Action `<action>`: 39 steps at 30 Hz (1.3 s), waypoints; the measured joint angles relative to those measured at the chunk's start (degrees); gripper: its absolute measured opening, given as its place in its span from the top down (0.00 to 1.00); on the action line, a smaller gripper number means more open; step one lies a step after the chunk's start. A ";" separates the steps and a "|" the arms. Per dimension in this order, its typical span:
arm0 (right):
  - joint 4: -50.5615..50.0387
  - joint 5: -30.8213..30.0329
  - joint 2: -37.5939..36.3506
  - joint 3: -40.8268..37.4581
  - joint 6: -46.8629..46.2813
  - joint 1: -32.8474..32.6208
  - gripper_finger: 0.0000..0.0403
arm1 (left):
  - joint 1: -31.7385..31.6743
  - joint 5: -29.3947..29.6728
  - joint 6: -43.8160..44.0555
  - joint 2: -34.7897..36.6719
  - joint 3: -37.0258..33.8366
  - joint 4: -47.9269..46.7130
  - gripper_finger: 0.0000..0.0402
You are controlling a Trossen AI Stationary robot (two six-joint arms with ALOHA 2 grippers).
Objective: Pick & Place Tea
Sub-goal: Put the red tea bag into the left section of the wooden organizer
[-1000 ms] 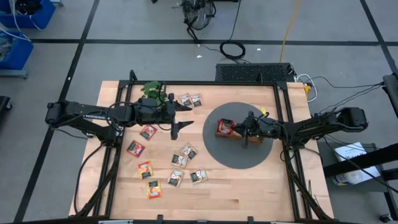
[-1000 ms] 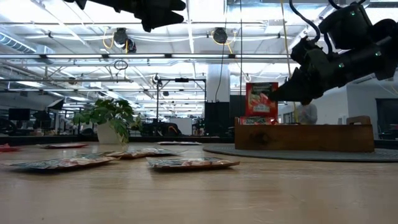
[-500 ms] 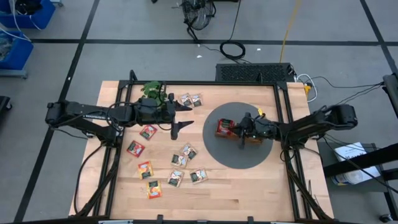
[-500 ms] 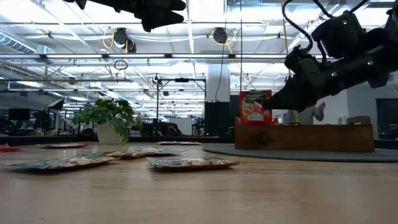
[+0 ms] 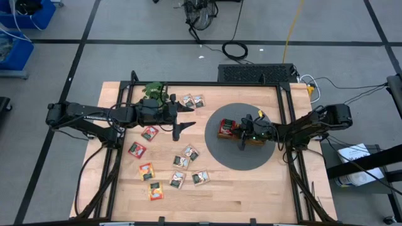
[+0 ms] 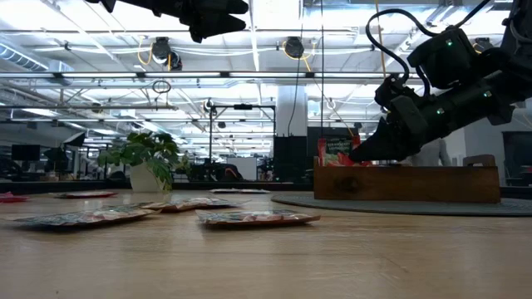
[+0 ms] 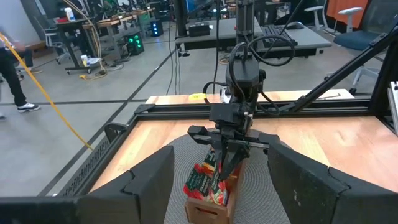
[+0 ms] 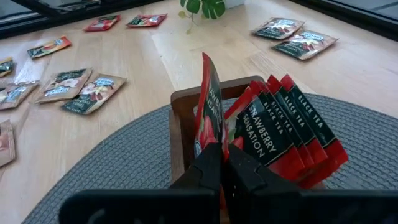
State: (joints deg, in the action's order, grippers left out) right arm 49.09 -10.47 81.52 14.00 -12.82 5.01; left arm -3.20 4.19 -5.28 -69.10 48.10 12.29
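A long brown wooden tray [image 5: 251, 139] lies on a round grey mat [image 5: 220, 157] at the table's right. My right gripper [image 8: 224, 158] reaches over the tray's left end, shut on a red tea sachet [image 8: 209, 102] that stands on edge. Beside it, several red sachets [image 8: 286, 121] lean together in that end compartment. Several more sachets [image 5: 179, 163] lie flat on the wood at centre left. My left gripper [image 5: 188, 117] hangs open high above the table, near the plant [image 5: 152, 92], holding nothing. My right gripper pinches the red sachet's near edge [image 8: 211, 144] between its two fingers. The fingers come from the table's right side, slanting a little downward. The sachet stands upright, its lower part inside the tray's left end compartment [image 6: 337, 151], next to the leaning sachets.
Two sachets [image 5: 193, 100] lie near the table's far edge beside the plant. Black frame rails [image 5: 286, 125] run along the table's left, right and far sides. Bare wood [image 5: 251, 194] lies between the mat and the near edge.
My right gripper has sunk and moved a little toward the table's left, staying shut. The red sachet, held upright, has gone down from above the tray into its left end compartment. My left arm has kept still.
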 joint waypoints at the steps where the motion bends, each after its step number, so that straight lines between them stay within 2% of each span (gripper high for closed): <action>1: -0.07 0.01 -0.15 0.00 0.02 -0.01 1.00 | 0.00 0.00 0.00 0.00 0.00 0.00 0.36; 10: -0.04 -0.01 -1.26 0.00 -0.12 0.01 0.97 | 0.00 0.00 0.00 0.00 0.00 0.00 0.36; 22: -0.02 -0.16 -1.41 0.00 -2.99 0.03 0.67 | 0.00 -0.02 2.29 0.00 0.00 0.00 0.36; 27: 0.02 -0.26 -2.31 0.00 -1.64 0.03 0.58 | 0.00 -0.02 3.00 0.00 0.00 -0.02 0.36; 35: -0.49 -1.54 -9.07 0.00 1.49 0.04 0.55 | 0.00 -0.02 2.99 -0.02 0.00 -0.07 0.36; 37: -0.30 0.50 -9.49 0.00 1.08 -0.19 0.56 | 0.00 -0.02 2.99 -0.02 0.00 -0.09 0.36; 39: -0.56 5.08 -8.85 0.06 -0.31 -0.21 0.58 | 0.00 -0.02 2.99 -0.02 0.00 -0.11 0.36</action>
State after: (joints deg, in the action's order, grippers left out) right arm 48.53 -5.40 72.67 14.06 -13.13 4.80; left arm -3.20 4.16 -2.28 -69.12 48.10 12.19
